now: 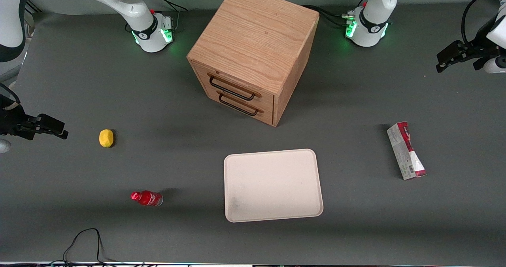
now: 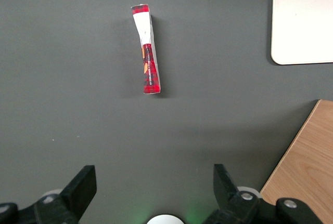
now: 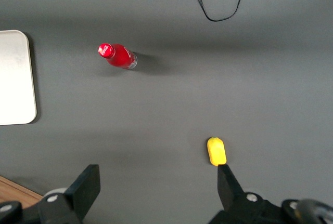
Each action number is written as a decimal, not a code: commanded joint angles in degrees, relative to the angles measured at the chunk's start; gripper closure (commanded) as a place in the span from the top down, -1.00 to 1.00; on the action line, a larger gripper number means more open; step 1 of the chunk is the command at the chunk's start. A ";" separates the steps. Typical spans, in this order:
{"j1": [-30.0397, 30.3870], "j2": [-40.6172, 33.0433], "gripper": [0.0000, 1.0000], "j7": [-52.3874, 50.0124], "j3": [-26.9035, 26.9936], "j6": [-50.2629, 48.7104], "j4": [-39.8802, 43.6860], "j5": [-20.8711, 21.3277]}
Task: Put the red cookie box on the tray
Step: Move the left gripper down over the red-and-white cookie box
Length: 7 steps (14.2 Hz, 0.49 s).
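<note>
Tray (image 1: 272,215): nearest the front camera, flat on the surface (image 1: 355,235), nothing on it.
Cookie box (image 1: 406,151): lies on the surface toward the working arm's end, well apart from the tray, slightly farther from the camera than the tray's near edge.
Cabinet (image 1: 253,37): farther back, clear of the route.
Claw (image 2: 154,188): high above the surface, spread wide, holding nothing.
Step in hand: approach; box not yet gripped.
Next move: descend over the box, align fingers across its narrow sides.

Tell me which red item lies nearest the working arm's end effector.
The red cookie box, a long slim carton lying flat toward the open end effector; the red bottle lies toward the parked arm's end.
</note>
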 commanded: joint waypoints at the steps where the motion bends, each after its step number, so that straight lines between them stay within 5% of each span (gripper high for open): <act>1: 0.82 0.99 1.00 0.87 -0.58 -0.47 1.11 0.61; 7: 0.73 13.18 0.99 0.87 0.29 10.32 0.76 2.10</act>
